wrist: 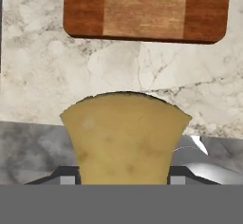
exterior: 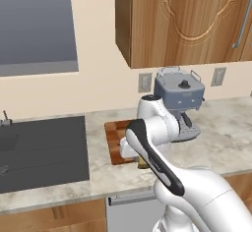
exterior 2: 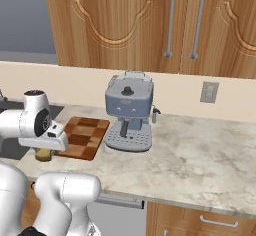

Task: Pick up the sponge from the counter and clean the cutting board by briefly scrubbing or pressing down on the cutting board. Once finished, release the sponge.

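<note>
My gripper (wrist: pixel 122 178) is shut on the tan-yellow sponge (wrist: pixel 124 137), and its dark fingertips (wrist: pixel 67 177) pinch the block from both sides. The sponge (exterior 2: pixel 44 154) hangs under the white hand near the front edge of the marbled counter (exterior 2: pixel 200 155). It also peeks out below the forearm as the sponge (exterior: pixel 142 163). The checkered wooden cutting board (wrist: pixel 147 9) lies just beyond the sponge on the counter (wrist: pixel 38 76). The arm hides the right part of the cutting board (exterior: pixel 114 138). From the other side, the cutting board (exterior 2: pixel 84 135) lies beside the hand.
A grey-blue coffee machine (exterior 2: pixel 129 111) stands right of the board, against the wall, also seen as the coffee machine (exterior: pixel 179 98). The dark sink lies left of the board. Wooden wall cabinets (exterior 2: pixel 150 25) hang above. Bare counter stretches to the right.
</note>
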Controlling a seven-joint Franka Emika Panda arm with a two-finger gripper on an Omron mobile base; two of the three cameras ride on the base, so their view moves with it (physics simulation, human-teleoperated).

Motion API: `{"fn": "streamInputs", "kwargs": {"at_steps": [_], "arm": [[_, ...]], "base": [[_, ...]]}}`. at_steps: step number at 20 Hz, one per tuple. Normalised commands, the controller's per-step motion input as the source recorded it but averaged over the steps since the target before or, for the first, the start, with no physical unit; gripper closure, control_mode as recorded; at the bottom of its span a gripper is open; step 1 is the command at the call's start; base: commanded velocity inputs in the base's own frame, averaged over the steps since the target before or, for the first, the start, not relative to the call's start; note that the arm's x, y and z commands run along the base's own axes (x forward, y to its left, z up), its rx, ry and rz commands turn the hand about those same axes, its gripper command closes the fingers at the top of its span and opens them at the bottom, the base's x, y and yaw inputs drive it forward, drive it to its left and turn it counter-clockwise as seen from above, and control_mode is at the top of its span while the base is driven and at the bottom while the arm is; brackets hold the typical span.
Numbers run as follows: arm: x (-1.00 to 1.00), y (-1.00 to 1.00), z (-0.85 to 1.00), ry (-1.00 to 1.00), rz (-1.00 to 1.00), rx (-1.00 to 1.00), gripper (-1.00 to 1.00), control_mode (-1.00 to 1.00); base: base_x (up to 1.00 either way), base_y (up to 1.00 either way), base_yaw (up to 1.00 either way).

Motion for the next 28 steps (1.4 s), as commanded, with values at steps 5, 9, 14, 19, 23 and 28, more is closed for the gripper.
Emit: {"fn": "streamInputs", "kwargs": {"at_steps": [5, 9, 14, 19, 23, 28], "arm": [[0.53, -0.03, -0.04, 0.0, 0.25, 0.0, 1.0, -1.0], [0.44, -0.09, -0.04, 0.0, 0.47, 0.0, 1.0, -1.0], [0.18, -0.28, -0.1, 0.0, 0.48, 0.0, 1.0, -1.0], [0.11, -0.45, -0.16, 0.01, 0.42, 0.0, 1.0, -1.0], [0.27, -0.41, -0.31, 0.02, 0.4, 0.0, 1.0, -1.0], [0.47, -0.22, -0.33, 0.04, 0.35, 0.0, 1.0, -1.0]], "base": [[0.0, 0.0, 0.0], [0.0, 0.0, 0.0], [0.0, 0.0, 0.0], [0.0, 0.0, 0.0], [0.0, 0.0, 0.0], [0.0, 0.0, 0.0]]}}
